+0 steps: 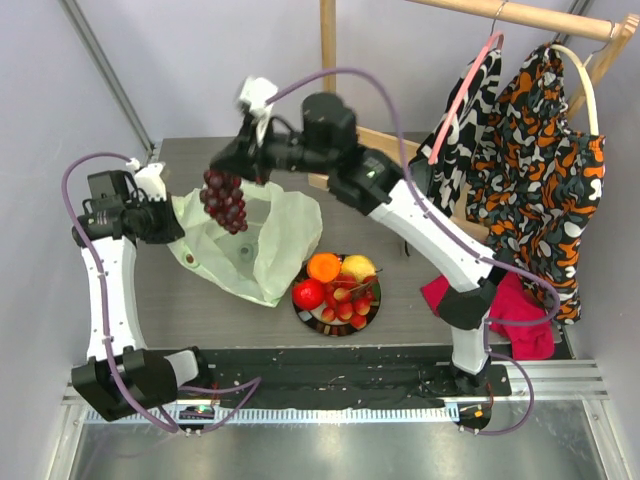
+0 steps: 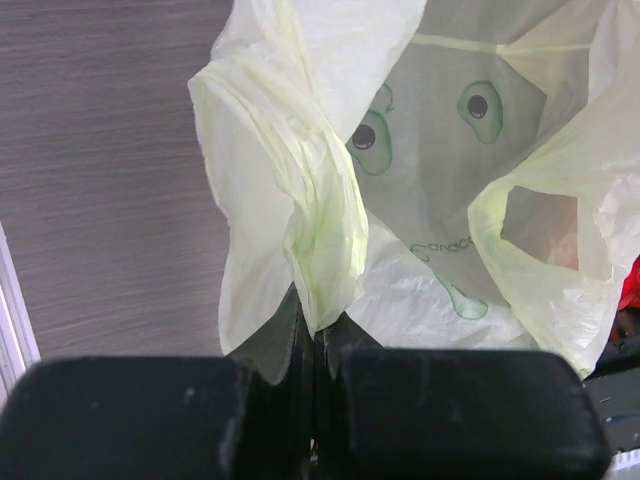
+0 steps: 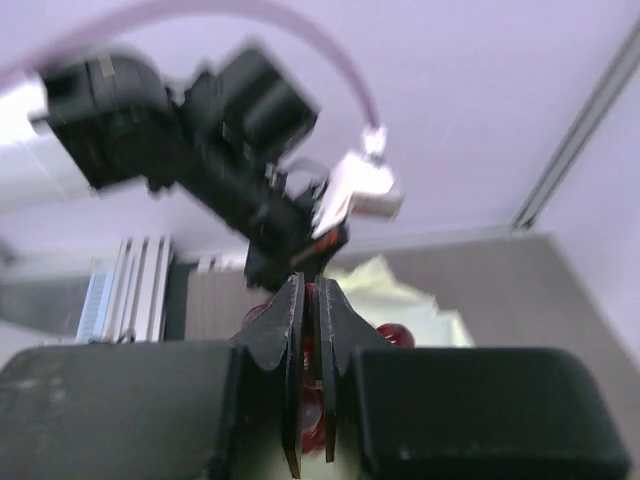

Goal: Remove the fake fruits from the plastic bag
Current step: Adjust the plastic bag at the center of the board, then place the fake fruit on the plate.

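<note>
One grape bunch (image 1: 224, 198), dark purple, hangs from the right gripper (image 1: 232, 165), whose fingers are clenched on its top, over the far left part of the plastic bag (image 1: 262, 240). The single bag lies crumpled on the table (image 1: 200, 310), pale green and translucent. The left gripper (image 1: 172, 222) grasps its left edge.

Just right of the bag stands one dark-rimmed plate (image 1: 336, 333). It holds one orange (image 1: 323, 266), one lemon (image 1: 358, 267), one apple (image 1: 309, 293) and a cluster of small red berries (image 1: 348, 308) too tightly packed to count.

Only the left wrist view shows the left gripper (image 2: 315, 335) pinched shut on a gathered fold of the bag (image 2: 440, 200), and the green avocado halves printed on the bag. The blurred right wrist view shows the right gripper (image 3: 308, 290) nearly closed with reddish round shapes between its fingers.

A red cloth (image 1: 525, 320) lies at the table's right edge. One black-and-white garment (image 1: 468, 110) and one orange-patterned garment (image 1: 540, 150) hang from a wooden rail (image 1: 520, 15).
</note>
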Available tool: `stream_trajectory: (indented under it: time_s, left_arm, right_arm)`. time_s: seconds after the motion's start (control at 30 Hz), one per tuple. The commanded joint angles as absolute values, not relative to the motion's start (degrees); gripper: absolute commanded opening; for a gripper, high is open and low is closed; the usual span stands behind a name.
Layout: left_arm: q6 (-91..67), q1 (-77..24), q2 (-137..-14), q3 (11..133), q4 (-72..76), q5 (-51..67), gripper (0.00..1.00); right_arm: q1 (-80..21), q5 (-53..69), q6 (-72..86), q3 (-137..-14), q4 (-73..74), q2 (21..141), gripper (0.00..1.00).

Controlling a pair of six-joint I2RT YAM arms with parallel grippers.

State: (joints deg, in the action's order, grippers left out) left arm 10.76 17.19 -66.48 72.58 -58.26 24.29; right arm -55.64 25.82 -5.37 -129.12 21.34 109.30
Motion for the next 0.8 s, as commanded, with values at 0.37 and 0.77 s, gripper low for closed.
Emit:
stream_trajectory:
  time_s: [0.37,0.77]
  left_arm:
    - [3.9,16.9,-66.1,77.6,-50.7,13.5,0.00]
    - [-3.1,16.9,-62.4,71.1,-49.9,9.0,0.00]
  right_arm:
    - [-42.7,16.4,-13.4,-110.8,21.8,91.3,0.01]
    - [-36.9,12.5,-22.8,-84.4,22.3,80.2,0.01]
